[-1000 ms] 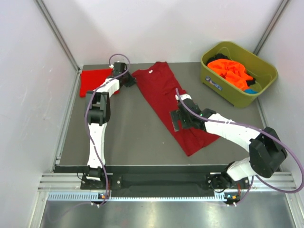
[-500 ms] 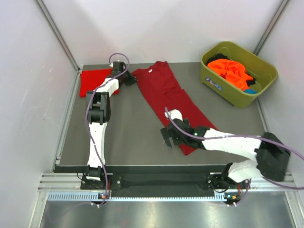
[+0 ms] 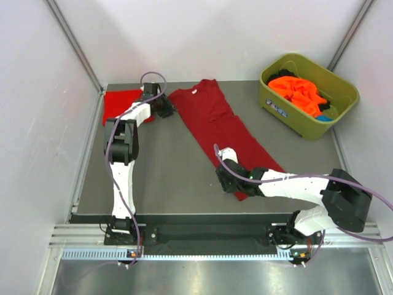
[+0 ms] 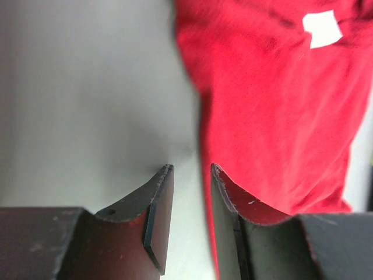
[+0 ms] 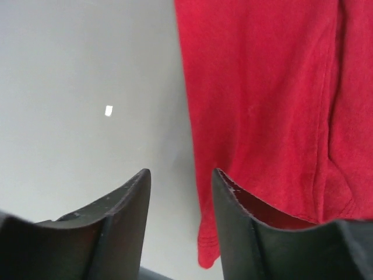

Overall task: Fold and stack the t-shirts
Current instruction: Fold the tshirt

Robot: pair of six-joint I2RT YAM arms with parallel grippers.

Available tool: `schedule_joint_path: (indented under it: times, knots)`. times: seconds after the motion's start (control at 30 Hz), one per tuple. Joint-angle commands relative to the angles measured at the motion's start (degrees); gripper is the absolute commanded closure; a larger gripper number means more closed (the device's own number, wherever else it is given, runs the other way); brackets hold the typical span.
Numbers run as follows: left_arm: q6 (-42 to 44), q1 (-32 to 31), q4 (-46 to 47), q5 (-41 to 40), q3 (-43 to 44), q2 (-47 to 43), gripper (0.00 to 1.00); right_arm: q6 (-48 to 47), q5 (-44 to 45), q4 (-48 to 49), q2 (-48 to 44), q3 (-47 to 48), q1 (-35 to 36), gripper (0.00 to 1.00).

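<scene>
Counter [image 3: 166, 166]: 1 spread t-shirt [image 3: 215, 123] runs diagonally from far centre toward near right. 1 folded t-shirt [image 3: 118, 104] lies in the far left corner, left of it (not touching). Tub [image 3: 279, 104] sits far right, with heaped t-shirts [image 3: 298, 92] inside.
</scene>
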Motion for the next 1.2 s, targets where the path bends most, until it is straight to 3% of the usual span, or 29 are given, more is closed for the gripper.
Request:
schedule_joint_path:
  times: [0.0,0.13,0.3,0.53,0.67,0.87,1.0,1.17]
  knots:
    - [3.0,0.1,-5.2,-2.5,-2.9,-5.9,0.63,1.3,3.9,0.0,1.8,1.3,1.4,0.55]
    - [4.1,-1.6,-5.0,-3.5,-7.8,-11.5,0.62,0.8,2.6,0.4,1.2,1.0,3.0,0.65]
    - [2.3,-5.8,-2.1,4.1,-11.1,-15.2,0.62,1.8,-0.1,-0.6,-4.1,2.2,4.6,0.65]
    - [-0.6,-14.8,2.4,9.8,-12.8,-14.7,0.62,0.1,1.1,-1.6,-6.4,-0.6,-1.3,0.74]
    - [-0.8,-17.1,1.0,6.6,-14.7,-13.1,0.63,-1.2,-0.1,-0.3,-5.1,-2.5,-2.8,0.73]
    - [0.6,-16.9,-6.5,-5.6,-17.4,-13.3,0.62,0.6,-2.3,0.4,-5.4,-6.7,-2.6,0.64]
    - [1.8,-16.7,-8.8,-8.1,-17.0,-12.8,0.62,1.5,-4.2,2.2,-6.9,-8.9,-1.4,0.67]
    - [1.8,-15.4,-12.0,-10.8,-16.1,-12.1,0.62,3.6,-4.2,1.5,-7.2,-9.2,1.2,0.80]
